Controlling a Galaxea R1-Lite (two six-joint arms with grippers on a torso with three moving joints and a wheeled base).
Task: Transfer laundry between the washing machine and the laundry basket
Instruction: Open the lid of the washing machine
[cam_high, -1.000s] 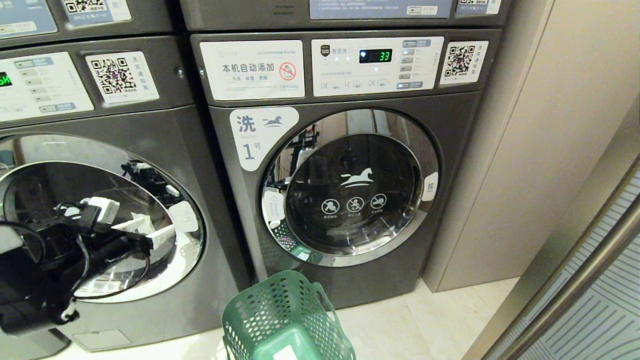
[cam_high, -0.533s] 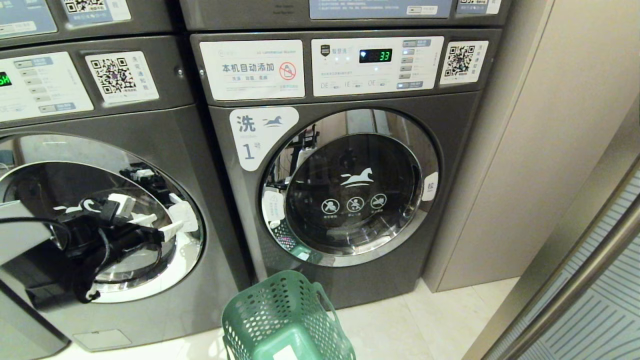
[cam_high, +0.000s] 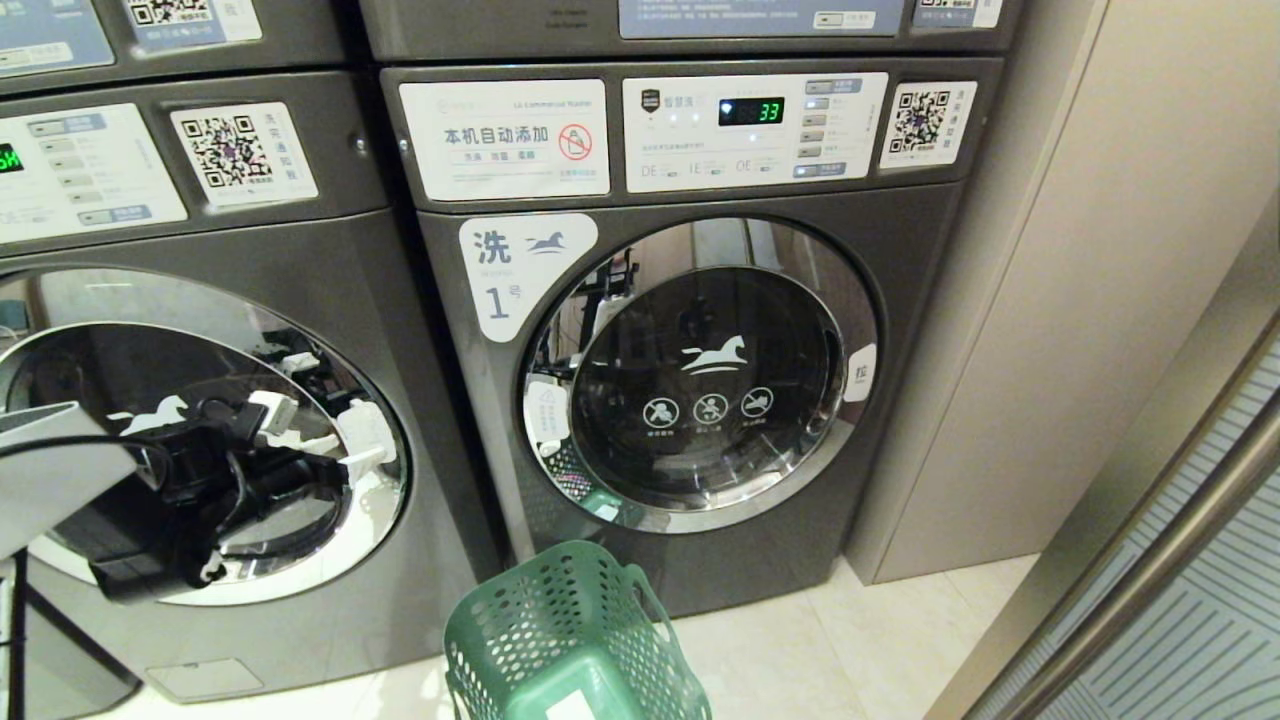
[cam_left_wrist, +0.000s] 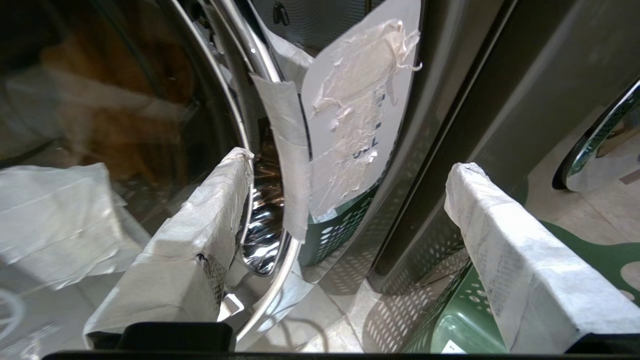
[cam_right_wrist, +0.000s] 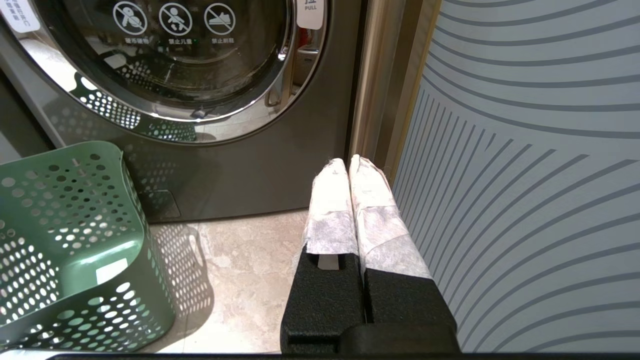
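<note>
Left dark-grey front-load washing machine (cam_high: 300, 330): round chrome-rimmed glass door (cam_high: 200, 440) shut, white taped pull tab (cam_left_wrist: 350, 115) on the rim's right edge. Left gripper (cam_high: 320, 450) sits right at that tab, fingers (cam_left_wrist: 200, 235) spread wide, nothing held; in the wrist view one finger lies over the glass, the other out past the rim, chrome edge and tab between them. Door edge runs roughly upright, across the gap. Left arm is the nearer one by far. No laundry visible. Green perforated plastic laundry basket (cam_high: 570, 640) stands empty on pale tiled floor (cam_high: 860, 640), in front of the right machine. Right gripper (cam_right_wrist: 347, 167) hangs low beside striped glass panel (cam_right_wrist: 525, 175), pads pressed together, empty.
</note>
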